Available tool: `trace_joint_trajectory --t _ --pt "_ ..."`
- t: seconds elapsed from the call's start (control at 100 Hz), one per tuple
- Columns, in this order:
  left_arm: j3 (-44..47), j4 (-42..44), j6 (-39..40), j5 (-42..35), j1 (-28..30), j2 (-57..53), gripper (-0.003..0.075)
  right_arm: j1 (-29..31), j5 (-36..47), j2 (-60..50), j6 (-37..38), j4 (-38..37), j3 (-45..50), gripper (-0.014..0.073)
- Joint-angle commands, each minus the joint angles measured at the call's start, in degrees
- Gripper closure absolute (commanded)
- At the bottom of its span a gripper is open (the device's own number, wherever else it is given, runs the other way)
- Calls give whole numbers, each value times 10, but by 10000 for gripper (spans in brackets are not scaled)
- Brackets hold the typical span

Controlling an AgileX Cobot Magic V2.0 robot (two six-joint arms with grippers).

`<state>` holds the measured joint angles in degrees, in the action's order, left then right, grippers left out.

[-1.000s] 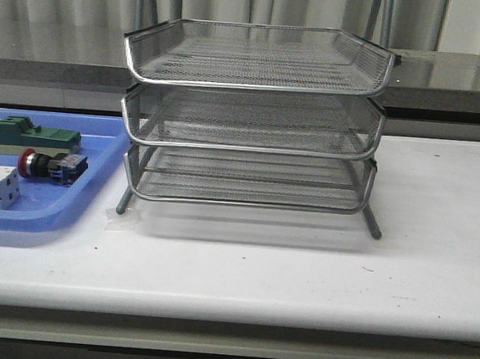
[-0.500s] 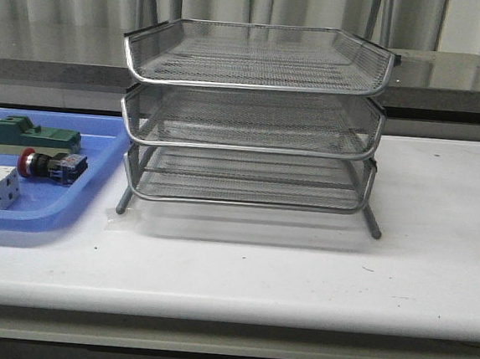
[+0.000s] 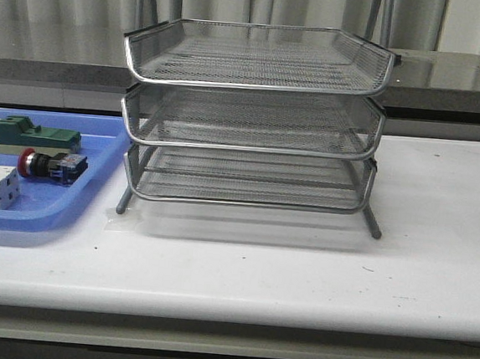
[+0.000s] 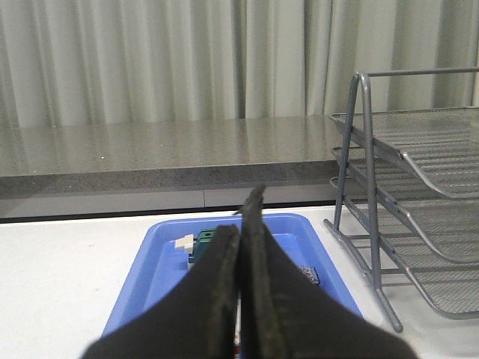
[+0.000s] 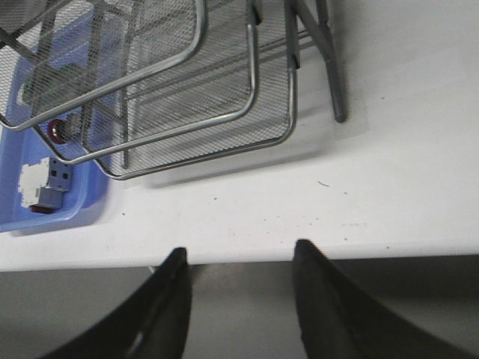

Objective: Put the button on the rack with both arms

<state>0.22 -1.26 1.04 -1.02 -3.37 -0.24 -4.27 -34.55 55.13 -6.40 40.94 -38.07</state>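
The left claw (image 4: 241, 247) is held level off the table's front edge, pointing toward the blue tray (image 3: 96, 185), fingers pressed together and empty. The right claw (image 5: 238, 284) hovers off the tabletop's (image 3: 299, 277) front edge, fingers apart. The button (image 3: 49, 164) lies on its side in the tray, long axis left to right, red head pointing left, just left of the rack (image 3: 254, 118).

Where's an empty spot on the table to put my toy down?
The white table is bare right of the rack, and along its front edge. The rack's mesh shelves look empty too. The blue tray on the left is crowded with the button and two blocks.
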Motion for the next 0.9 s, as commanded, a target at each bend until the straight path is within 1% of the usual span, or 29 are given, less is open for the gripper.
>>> trace_joint_trajectory --t 0.0,0.2,0.34,0.51,0.89 --pt "19 -1 4 -46 -3 -18 741 4 41 22 -65 90 -21 195" --pt "19 -1 4 -46 -3 -18 741 4 53 89 -226 285 -21 195" --pt "19 -1 4 -46 -3 -18 741 4 44 144 -305 377 -21 195" --pt "19 -1 4 -46 -3 -18 741 4 36 203 -387 455 -21 195" --pt "19 -1 4 -46 -3 -18 741 4 -14 312 -530 606 -22 195"
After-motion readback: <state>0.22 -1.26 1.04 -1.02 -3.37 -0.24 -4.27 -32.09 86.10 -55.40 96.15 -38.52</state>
